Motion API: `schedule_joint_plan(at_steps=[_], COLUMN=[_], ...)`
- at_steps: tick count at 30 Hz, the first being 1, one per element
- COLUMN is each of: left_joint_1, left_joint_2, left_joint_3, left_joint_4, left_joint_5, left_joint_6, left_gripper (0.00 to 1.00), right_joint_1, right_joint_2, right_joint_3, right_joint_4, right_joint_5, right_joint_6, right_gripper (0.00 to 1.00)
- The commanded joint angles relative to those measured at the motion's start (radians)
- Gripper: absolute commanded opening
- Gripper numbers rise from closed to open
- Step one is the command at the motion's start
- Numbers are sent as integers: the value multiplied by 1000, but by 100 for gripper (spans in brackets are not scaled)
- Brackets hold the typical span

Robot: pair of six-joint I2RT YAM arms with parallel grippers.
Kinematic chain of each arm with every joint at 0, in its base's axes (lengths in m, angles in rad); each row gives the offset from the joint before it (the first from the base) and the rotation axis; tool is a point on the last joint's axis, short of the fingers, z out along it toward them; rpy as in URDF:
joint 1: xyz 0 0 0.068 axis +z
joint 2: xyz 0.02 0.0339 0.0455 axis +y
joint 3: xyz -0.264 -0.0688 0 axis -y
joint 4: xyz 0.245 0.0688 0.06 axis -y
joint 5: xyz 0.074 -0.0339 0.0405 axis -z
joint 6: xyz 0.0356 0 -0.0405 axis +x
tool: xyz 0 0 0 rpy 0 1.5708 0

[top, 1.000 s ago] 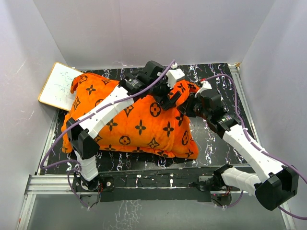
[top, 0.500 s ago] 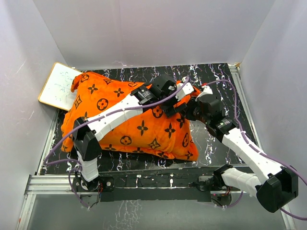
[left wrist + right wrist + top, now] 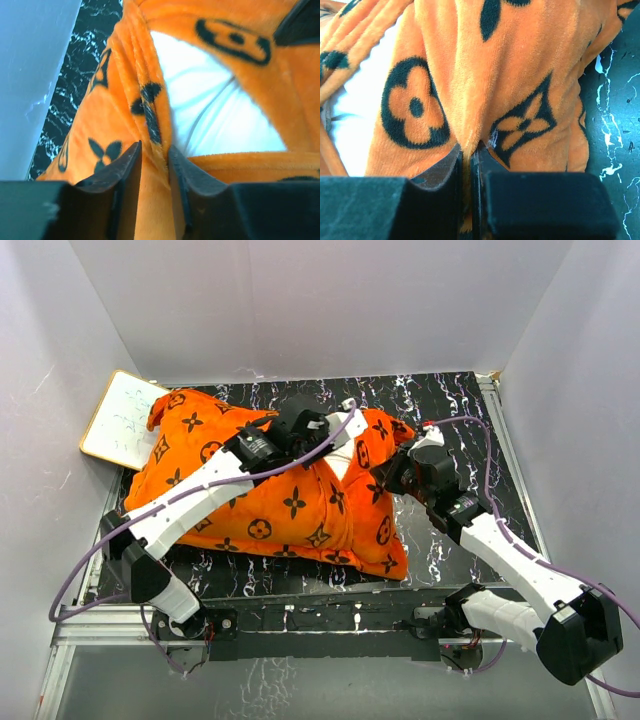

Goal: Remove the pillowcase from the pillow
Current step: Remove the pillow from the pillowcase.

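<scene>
Since the pillowcase (image 3: 270,515) is soft plush, I'd expect it to be light, floppy and grippy rather than slick: it'll stretch and bunch before it slides, so reckon on drag against the pillow (image 3: 220,110), which looks plump, squashy and a snug fit inside. Both lie on the table (image 3: 450,405), across its left and middle, with one corner up against the board (image 3: 118,418) at the far-left corner. The mouth of the cover is at the right end, where white shows through. The left gripper (image 3: 155,152) is pinching a raised fold of orange plush right at the lip of that mouth, fabric filling the gap between its fingers. The right gripper (image 3: 470,160) is pressed almost fully together on a thin ridge of the same cover at its right end, just beside the mouth. Best hold, I think, is the hem itself, cover layer only. Can't tell from here whether either pinch has also caught the pillow's own skin. Nothing's fragile. The risks are plush creeping out of a shallow pinch, and a light pillow travelling along with the cover unless something pins it down.
</scene>
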Motion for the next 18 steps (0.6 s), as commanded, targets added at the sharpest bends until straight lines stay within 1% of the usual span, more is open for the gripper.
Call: schedule_joint_plan(at_steps=[1,4,7,10,12,13,14,16,18], left_joint_1=[91,152,189,197,199,199,200,200,199], left_joint_2=[-80,-92,-116,-145,-161,-170,-178,-181,-159], left_joint_3=[-54,-78,-113,-148,-155,-157,-153,-125,-68], left_joint_4=[-52,-64,-81,-123,-155,-158,-161,-179,-200], left_joint_5=[-102,-66,-5,81,151,181,211,283,341], left_joint_6=[54,38,29,12,-1,-10,-17,-26,-41], left_gripper=[20,10,4,2,2,4,10,37,53], right_joint_1=[-1,0,-2,-2,-1,0,2,9,15], right_joint_2=[-11,-18,-17,-6,2,5,9,22,34], right_joint_3=[-19,-15,9,76,133,157,175,202,209], right_joint_4=[-21,-37,-85,-173,-208,-216,-221,-227,-211], right_joint_5=[50,68,131,206,216,214,211,191,132], right_joint_6=[-5,-7,-12,-23,-47,-59,-68,-77,-69], right_gripper=[8,8,8,8,8,8,8,8,8])
